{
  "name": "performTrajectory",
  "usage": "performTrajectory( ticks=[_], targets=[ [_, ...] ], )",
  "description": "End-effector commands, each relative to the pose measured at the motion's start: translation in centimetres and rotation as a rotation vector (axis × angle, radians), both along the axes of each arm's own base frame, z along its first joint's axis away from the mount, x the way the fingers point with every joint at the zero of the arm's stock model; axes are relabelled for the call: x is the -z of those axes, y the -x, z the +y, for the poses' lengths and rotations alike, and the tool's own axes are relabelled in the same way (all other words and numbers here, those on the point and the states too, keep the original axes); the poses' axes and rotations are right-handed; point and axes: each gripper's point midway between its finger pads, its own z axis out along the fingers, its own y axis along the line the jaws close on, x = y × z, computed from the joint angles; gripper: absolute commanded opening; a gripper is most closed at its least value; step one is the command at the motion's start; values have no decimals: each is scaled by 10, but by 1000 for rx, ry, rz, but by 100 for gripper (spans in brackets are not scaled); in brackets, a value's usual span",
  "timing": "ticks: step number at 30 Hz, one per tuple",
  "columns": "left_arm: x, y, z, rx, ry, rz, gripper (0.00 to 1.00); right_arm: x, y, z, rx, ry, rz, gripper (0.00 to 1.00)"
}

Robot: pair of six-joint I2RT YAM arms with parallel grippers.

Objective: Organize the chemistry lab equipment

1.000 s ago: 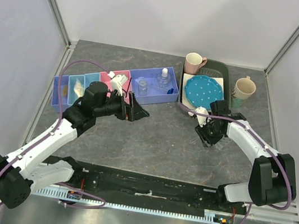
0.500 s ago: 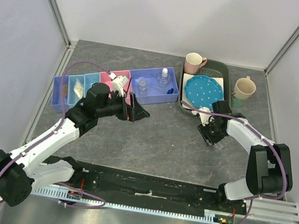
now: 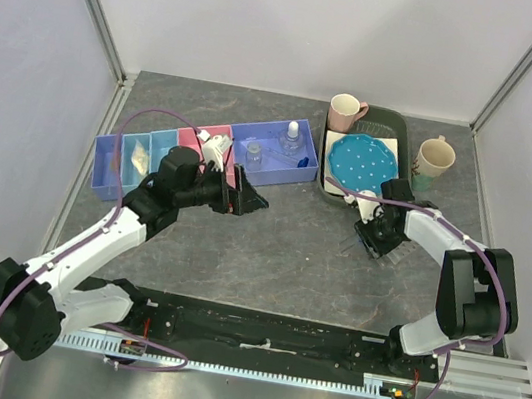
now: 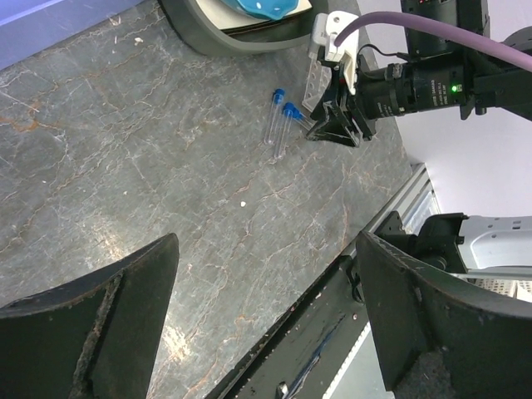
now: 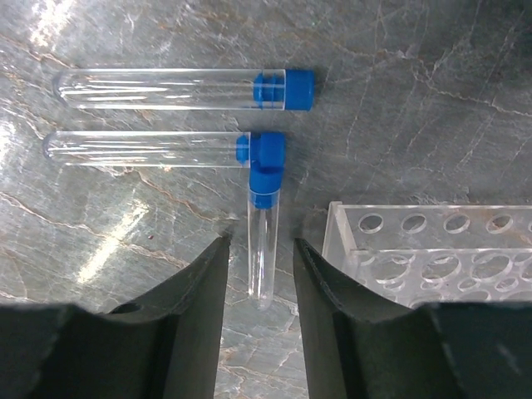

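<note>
In the right wrist view, the right gripper (image 5: 261, 244) holds its jaws partly apart astride one blue-capped vial (image 5: 263, 208). The vial lies at lower centre on the grey table (image 5: 432, 100) with a sliver of space either side, unclamped. A second vial (image 5: 179, 89) and a third vial (image 5: 158, 148) lie parallel across the upper left, the clear tube rack (image 5: 432, 241) sits at lower right, and left of centre in the top view the left gripper (image 3: 244, 194) is spread wide and empty.

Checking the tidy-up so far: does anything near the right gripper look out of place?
Yes. Three blue-capped vials lie loose on the table beside the clear tube rack, whose visible holes are empty. Two lie parallel; the third vial lies crosswise between the right gripper's open fingers.
</note>
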Motion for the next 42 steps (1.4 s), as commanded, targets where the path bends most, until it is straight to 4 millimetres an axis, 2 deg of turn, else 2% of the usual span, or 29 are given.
performTrajectory(
  ticks=[1,13,19,24,30,31,35,36,38,39,40,42],
  targets=[
    [-13,-2,-9,26,47,-22,93,3,-3,8,-10,-46,-2,43],
    [-11,-3,-22,43,150,40,92,11,11,7,54,-58,5,22],
    [-14,-6,-34,83,187,69,91,1,12,10,36,-77,-12,15],
    [-12,0,-49,167,210,97,91,-18,18,20,-21,-138,-10,13],
    [-24,-2,-64,191,264,43,91,-59,9,45,-58,-275,-53,12],
    [-22,-3,-67,188,272,50,90,-72,1,51,-63,-302,-80,13],
    [-36,-12,-80,168,312,-20,90,-109,-11,82,-61,-485,-99,13],
    [-40,-12,-86,176,325,-46,90,-122,-10,97,-87,-576,-93,13],
    [-43,-17,-94,173,335,-54,90,-141,-15,114,-56,-685,-74,13],
    [-45,-15,-101,187,339,-54,89,-156,-18,125,-75,-767,-75,13],
    [-53,-18,-106,185,347,-70,89,-161,-19,131,-68,-803,-62,13],
    [-51,-16,-118,196,341,-66,89,-178,-25,142,-43,-893,-47,13]
  ],
)
